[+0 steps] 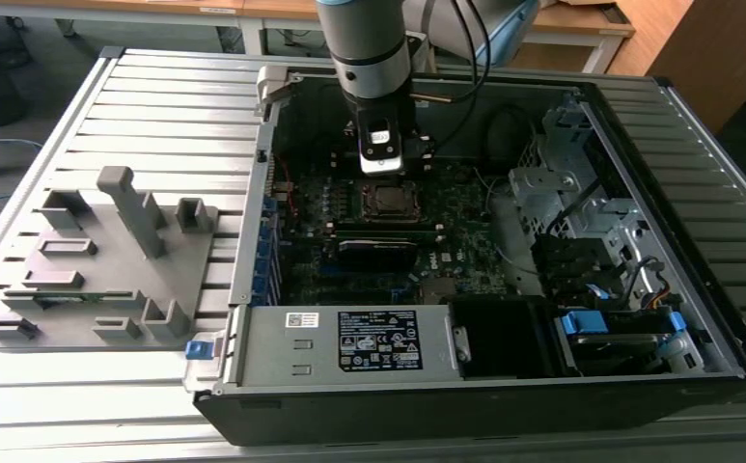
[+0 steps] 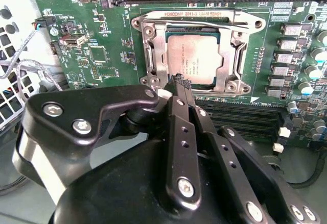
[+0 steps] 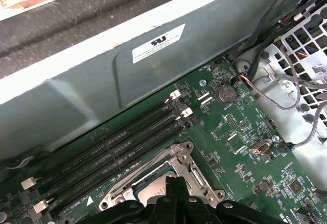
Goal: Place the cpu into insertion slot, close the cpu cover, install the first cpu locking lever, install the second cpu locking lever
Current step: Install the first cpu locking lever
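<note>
The cpu [image 2: 193, 59] lies flat in the insertion slot [image 2: 153, 55] on the green motherboard [image 2: 97, 55], its dull silver top facing up. The cpu cover [image 2: 228, 66] is down over it, a silvery frame lying around the chip's edges with the centre left bare. In the exterior view the insertion slot [image 1: 384, 202] sits near the middle of the open computer case [image 1: 346, 386], just below the arm's wrist.

The gripper [image 2: 179, 81] hangs directly over the socket's edge. Its black fingers [image 2: 184, 112] are pressed together, tips meeting at the rim of the frame with nothing between them; whether they touch the metal cannot be told. In the first wrist view the gripper [image 3: 173, 183] points at the socket corner, with the long black memory slots [image 3: 127, 142] running beside it. Outside the case, on the exterior view's left, a grey fixture tray [image 1: 102, 260] rests on the slatted table [image 1: 153, 116].
</note>
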Controlling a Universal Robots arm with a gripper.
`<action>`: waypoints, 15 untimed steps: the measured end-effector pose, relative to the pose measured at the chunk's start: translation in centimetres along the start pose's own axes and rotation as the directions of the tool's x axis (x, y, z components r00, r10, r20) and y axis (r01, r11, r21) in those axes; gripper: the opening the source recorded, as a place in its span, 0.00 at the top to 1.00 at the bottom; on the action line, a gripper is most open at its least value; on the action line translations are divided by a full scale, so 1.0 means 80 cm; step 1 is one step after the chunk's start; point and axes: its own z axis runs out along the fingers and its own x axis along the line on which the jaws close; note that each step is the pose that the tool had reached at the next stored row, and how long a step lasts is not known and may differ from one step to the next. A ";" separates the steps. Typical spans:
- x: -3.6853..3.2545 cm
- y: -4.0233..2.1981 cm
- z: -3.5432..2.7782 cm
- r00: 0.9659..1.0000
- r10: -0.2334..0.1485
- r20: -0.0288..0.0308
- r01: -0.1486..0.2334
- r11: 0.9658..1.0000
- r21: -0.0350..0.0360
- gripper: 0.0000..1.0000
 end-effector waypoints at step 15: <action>-0.0041 0.0024 0.0028 0.997 0.010 -0.078 -0.005 0.999 0.053 0.89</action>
